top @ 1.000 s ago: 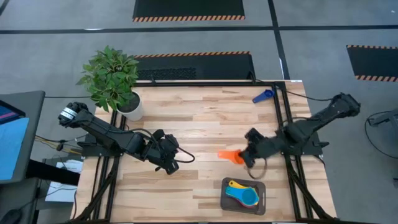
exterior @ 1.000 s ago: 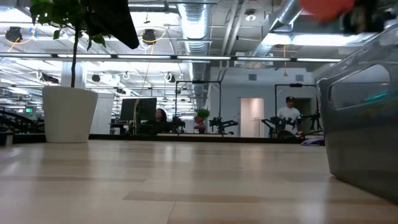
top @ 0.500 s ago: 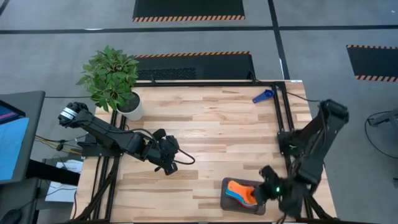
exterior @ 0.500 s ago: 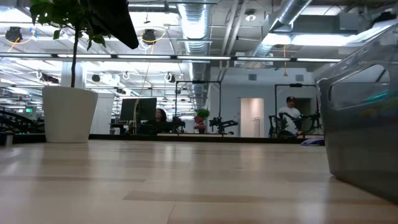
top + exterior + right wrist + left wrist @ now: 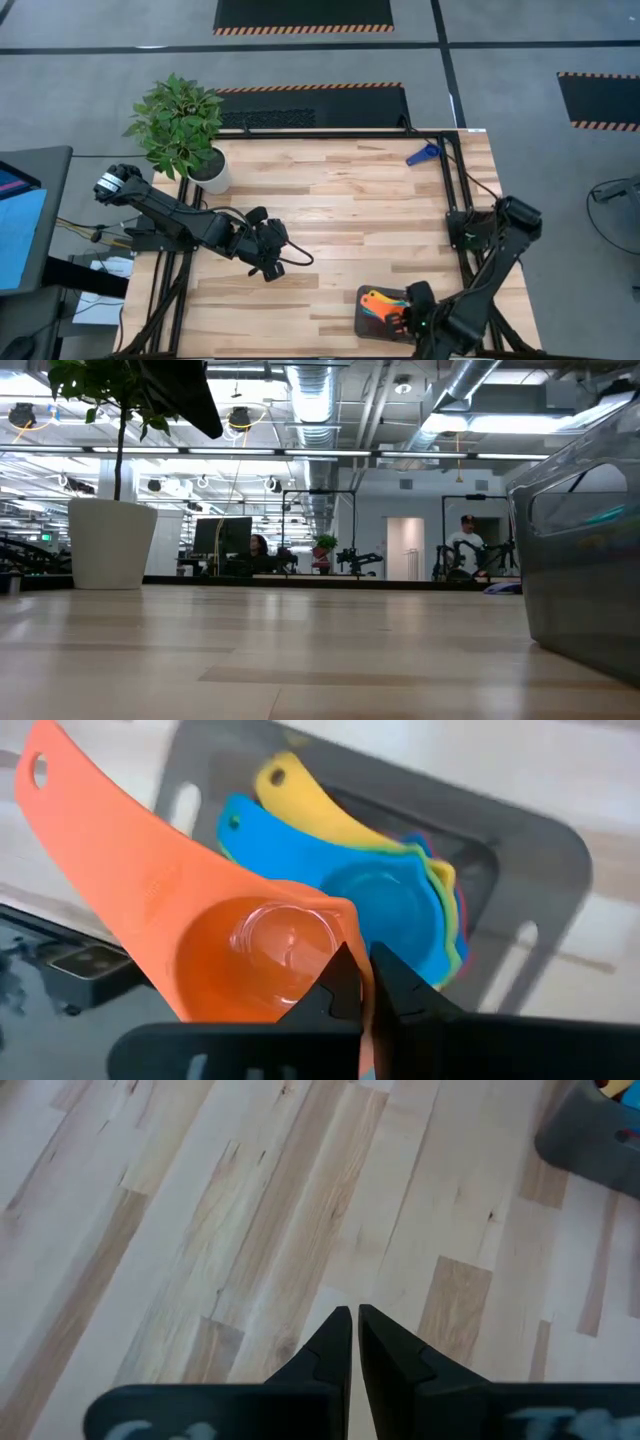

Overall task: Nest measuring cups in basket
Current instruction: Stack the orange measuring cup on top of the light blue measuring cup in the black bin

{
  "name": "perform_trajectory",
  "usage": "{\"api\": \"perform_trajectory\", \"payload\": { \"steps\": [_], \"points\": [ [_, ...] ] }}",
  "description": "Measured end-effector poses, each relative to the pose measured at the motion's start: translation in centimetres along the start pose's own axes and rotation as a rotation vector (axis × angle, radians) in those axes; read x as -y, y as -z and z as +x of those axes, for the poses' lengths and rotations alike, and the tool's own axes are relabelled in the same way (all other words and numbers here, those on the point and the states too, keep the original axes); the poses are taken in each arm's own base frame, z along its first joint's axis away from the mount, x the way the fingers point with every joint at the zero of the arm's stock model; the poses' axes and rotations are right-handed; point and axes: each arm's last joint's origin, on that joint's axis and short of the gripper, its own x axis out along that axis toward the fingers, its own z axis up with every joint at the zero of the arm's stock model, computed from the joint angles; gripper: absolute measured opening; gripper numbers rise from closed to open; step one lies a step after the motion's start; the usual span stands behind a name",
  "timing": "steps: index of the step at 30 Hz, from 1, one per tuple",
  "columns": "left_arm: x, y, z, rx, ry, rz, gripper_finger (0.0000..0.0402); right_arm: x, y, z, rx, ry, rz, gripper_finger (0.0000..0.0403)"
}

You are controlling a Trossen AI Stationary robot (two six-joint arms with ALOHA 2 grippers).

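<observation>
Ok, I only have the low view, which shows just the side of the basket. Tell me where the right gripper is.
Observer: The right gripper is over the basket at the table's near right corner, shut on the rim of an orange cup.
Operator: Say what is under that cup.
Observer: A blue cup sitting in a yellow cup, both inside the basket.
Operator: Now report any cup outside the basket.
Observer: One, a darker blue cup, lying at the table's far right edge.
</observation>
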Motion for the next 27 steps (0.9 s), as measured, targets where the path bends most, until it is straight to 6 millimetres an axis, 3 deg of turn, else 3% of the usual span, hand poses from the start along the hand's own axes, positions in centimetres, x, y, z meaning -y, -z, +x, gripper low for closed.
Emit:
{"api": "perform_trajectory", "payload": {
  "steps": [9, 16, 27],
  "points": [
    [0.0, 0.0, 0.0, -0.001, 0.001, 0.000, 0.0011, 0.4, 0.7, 1.3, -0.042, 0.152, -0.022, 0.0009],
    [0.0, 0.0, 0.0, 0.000, 0.000, -0.002, 0.0011, 0.7, -0.1, 2.0, -0.003, 0.210, -0.032, 0.0010],
    [0.0, 0.0, 0.0, 0.003, -0.002, -0.031, 0.0011, 0.5, -0.6, 2.6, -0.020, 0.226, -0.071, 0.0057]
  ]
}}
